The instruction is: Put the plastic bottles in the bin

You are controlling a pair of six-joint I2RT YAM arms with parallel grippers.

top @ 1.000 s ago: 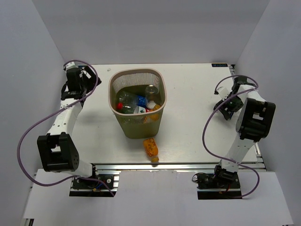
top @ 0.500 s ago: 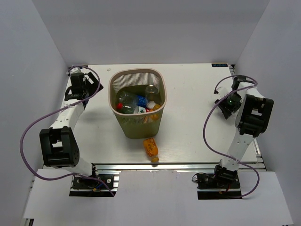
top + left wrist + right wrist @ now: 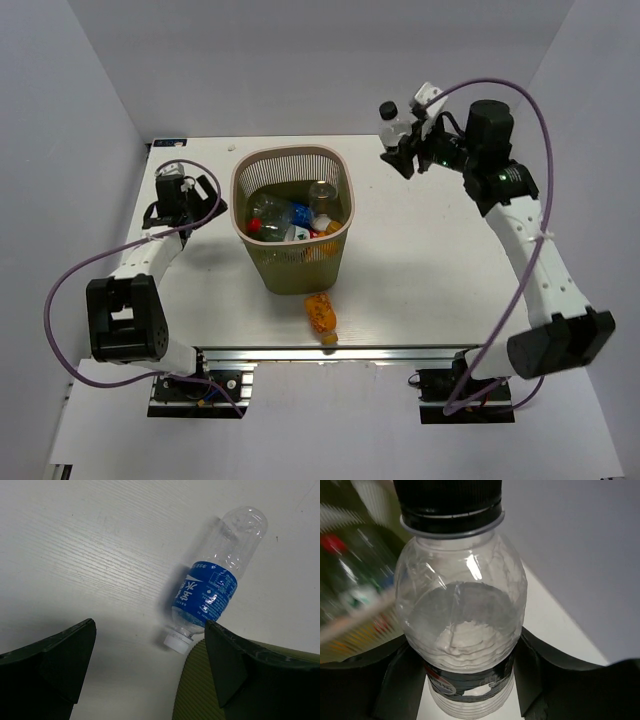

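Observation:
The olive latticed bin [image 3: 262, 262] stands mid-table with several plastic bottles [image 3: 298, 214] inside. An orange bottle [image 3: 320, 314] lies on the table just in front of it. My right gripper [image 3: 408, 140] is raised over the back of the table, right of the bin. It is shut on a clear squat bottle [image 3: 395, 124] with a black cap. The same bottle [image 3: 462, 615] fills the right wrist view, a finger on each side. My left gripper [image 3: 185, 195] is open left of the bin. Below and ahead of it lies a clear blue-labelled bottle [image 3: 215, 582], white cap toward the left gripper [image 3: 150, 630].
White walls close in the table on the left, back and right. A small white bit [image 3: 233, 148] lies near the back edge left of the bin. The aluminium rail [image 3: 350, 352] and both arm bases run along the near edge.
The right gripper closed on the squat bottle at the table's right edge, then lifted and swung it to the back, nearer the bin. The left gripper shifted a little toward the near side, still open.

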